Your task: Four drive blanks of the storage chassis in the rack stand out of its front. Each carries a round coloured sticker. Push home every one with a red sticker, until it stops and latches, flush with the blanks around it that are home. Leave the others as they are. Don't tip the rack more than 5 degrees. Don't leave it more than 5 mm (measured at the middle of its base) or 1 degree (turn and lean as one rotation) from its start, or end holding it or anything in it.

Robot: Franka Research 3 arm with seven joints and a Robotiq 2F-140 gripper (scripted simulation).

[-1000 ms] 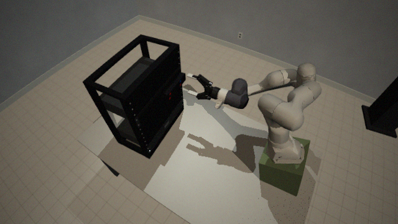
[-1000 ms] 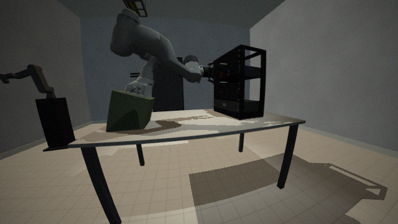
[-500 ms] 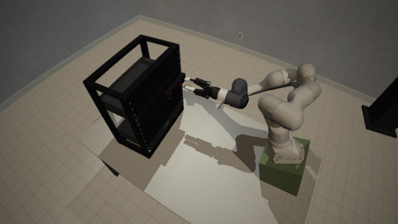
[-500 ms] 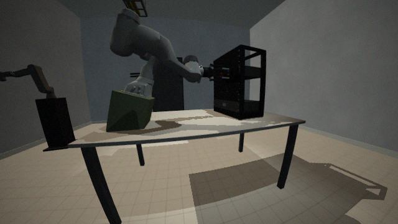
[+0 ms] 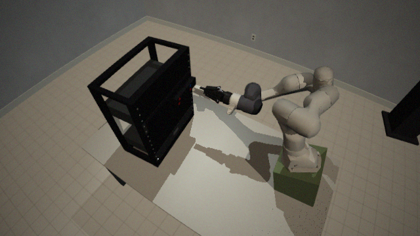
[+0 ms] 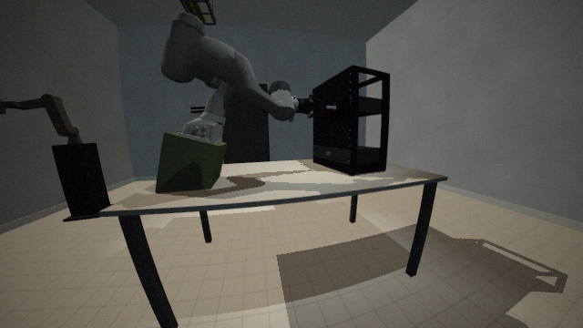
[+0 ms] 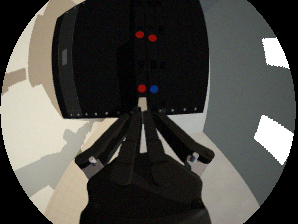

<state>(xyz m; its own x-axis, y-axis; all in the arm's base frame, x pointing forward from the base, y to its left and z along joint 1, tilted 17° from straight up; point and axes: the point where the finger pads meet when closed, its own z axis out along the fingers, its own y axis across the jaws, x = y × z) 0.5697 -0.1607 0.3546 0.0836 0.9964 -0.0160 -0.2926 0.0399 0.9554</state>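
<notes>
The black rack [image 5: 144, 98] stands on the table, its dark front toward my arm. In the wrist view its front [image 7: 133, 50] shows several round stickers: two red ones high up [image 7: 140, 34] [image 7: 153, 38], a third red one lower [image 7: 141, 88] and a blue one [image 7: 154, 88] right beside it. In the top view only a small red mark shows on the front. My gripper [image 7: 142, 103] [image 5: 202, 88] is shut and empty, fingertips together. It points at the front just below the lower red sticker, a short way off it.
The arm's green base block [image 5: 300, 177] sits on the table to the right of the rack. A black stand [image 5: 401, 119] is at the far right. In the exterior view the rack [image 6: 351, 120] is near the table's far right end.
</notes>
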